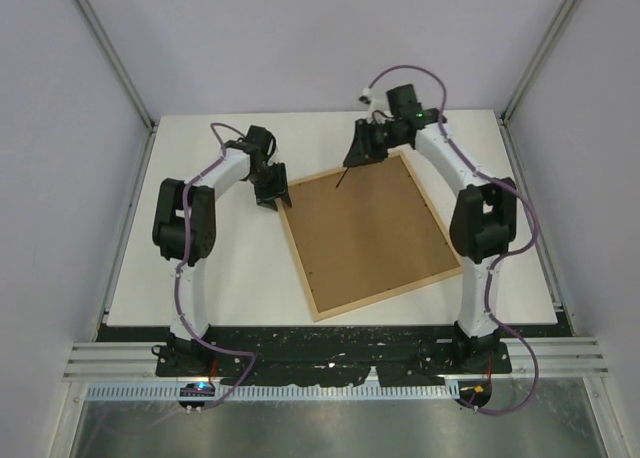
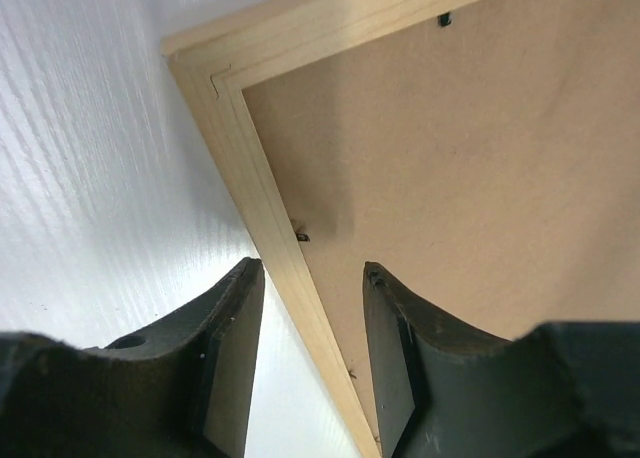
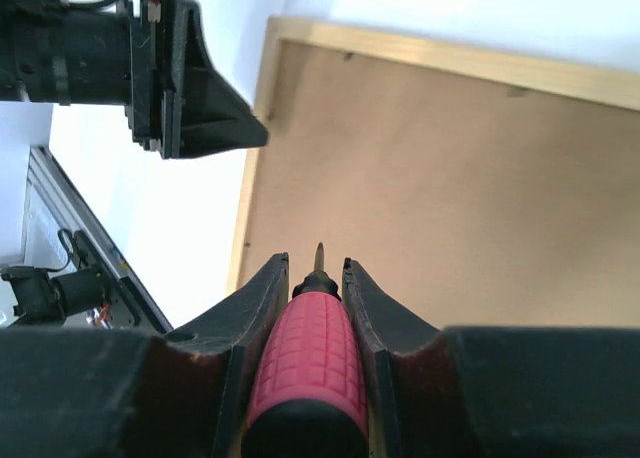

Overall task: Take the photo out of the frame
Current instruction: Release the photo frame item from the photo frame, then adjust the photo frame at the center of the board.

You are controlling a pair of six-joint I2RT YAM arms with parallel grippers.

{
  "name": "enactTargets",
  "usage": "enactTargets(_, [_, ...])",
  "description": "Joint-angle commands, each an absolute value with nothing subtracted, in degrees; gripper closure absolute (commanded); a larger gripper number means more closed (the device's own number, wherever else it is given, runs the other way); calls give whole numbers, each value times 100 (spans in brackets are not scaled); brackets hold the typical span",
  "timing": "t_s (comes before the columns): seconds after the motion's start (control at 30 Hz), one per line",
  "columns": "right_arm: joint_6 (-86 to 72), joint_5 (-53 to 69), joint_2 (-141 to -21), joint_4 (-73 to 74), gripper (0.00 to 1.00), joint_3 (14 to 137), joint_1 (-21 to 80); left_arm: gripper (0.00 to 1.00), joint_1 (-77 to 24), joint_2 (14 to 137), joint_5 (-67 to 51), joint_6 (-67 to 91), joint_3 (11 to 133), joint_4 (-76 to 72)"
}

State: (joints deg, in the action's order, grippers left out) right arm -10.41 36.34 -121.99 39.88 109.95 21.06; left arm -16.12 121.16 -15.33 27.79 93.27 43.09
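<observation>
Fingers of right gripper (image 3: 316,270) clenching screwdriver (image 3: 308,363), tip hovering over back panel near middle of frame's far edge; left gripper (image 2: 311,270) gaping, straddling left rail.

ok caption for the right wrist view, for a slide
Right tool shut on a red ribbed-handled screwdriver, tip aimed at the brown fibreboard back of the light wooden picture frame
</observation>
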Motion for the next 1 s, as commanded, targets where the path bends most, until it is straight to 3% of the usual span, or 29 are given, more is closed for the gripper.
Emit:
enactTargets(0.0, [217,4316,-11136,4763,92,10969,1337,52,-1687,11874,-1003,2575,9738,4420])
enactTargets(0.27, [1046,4781,-10521,4790,92,9292,624,53,-1881,12225,-475,2435,10300,4886])
enactTargets(0.97, [861,5712,-9536,3902,92,7884,492,53,-2021,12532,-53,2478,10089,5001])
